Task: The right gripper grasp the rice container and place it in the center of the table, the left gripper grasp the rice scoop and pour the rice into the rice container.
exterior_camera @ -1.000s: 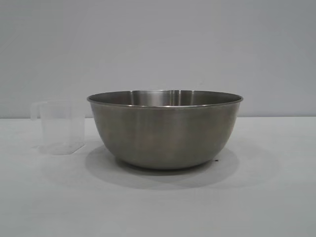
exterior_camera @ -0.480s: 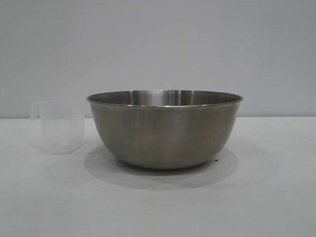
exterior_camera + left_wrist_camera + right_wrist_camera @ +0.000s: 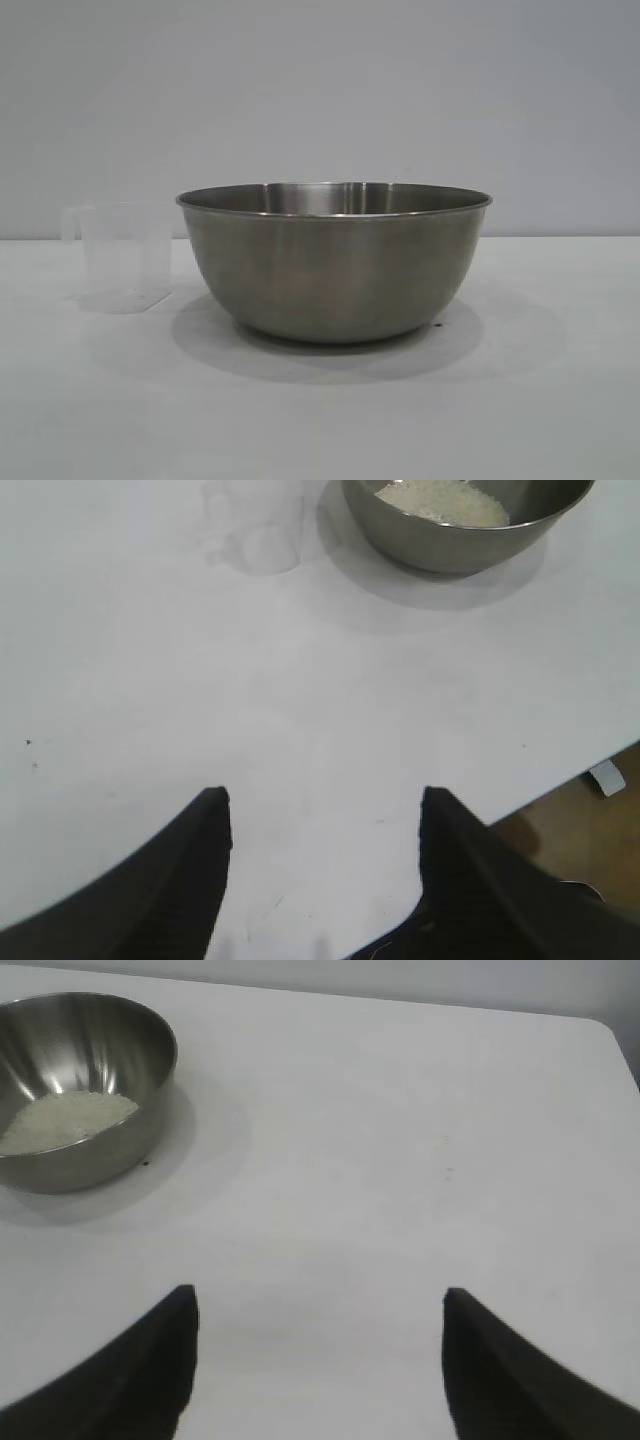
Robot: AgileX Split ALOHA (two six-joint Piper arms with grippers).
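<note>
You face a plain white table [image 3: 560, 400] that fills the lower half of the exterior view. A large steel bowl [image 3: 335, 265] stands upright on it near the middle, casting a soft round shadow. Inside the bowl, a pale heap of rice [image 3: 440, 500] covers the bottom. Just beside the bowl, on the left in the exterior view, a small clear plastic cup [image 3: 122, 258] stands upright, apart from the bowl.

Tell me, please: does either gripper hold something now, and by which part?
Nothing is held. The left gripper and right gripper are both open over the bare table, away from the rice container and rice scoop.
</note>
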